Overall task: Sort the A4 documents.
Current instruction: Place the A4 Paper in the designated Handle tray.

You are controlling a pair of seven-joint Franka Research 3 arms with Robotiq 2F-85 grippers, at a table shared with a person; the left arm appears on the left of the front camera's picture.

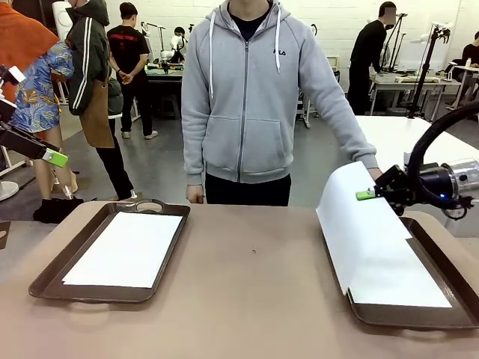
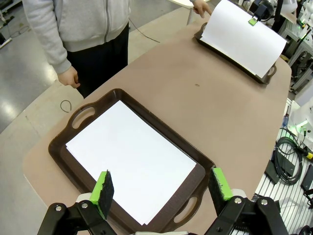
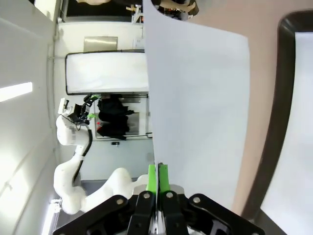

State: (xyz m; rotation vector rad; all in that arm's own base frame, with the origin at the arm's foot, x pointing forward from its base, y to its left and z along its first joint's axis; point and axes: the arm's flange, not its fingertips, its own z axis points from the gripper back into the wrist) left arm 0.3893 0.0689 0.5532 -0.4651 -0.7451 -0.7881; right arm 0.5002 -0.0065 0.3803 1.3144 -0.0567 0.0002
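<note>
A white A4 sheet (image 1: pixel 129 248) lies flat in the left brown tray (image 1: pixel 52 273). My left gripper (image 2: pixel 161 186) hovers open above that tray's near end and shows at the left edge of the front view (image 1: pixel 54 158). My right gripper (image 1: pixel 367 194) is shut on the edge of another A4 sheet (image 1: pixel 348 224), lifted and tilted over the right tray (image 1: pixel 419 318). The right wrist view shows the pads (image 3: pixel 158 176) pinching this sheet (image 3: pixel 200 98). One more sheet (image 1: pixel 408 280) lies flat in the right tray.
A person in a grey hoodie stands at the far side, one hand (image 1: pixel 374 173) behind the lifted sheet, the other (image 1: pixel 195 194) at the table edge. The brown tabletop (image 1: pixel 254 284) between the trays is bare. Other people and tables stand farther back.
</note>
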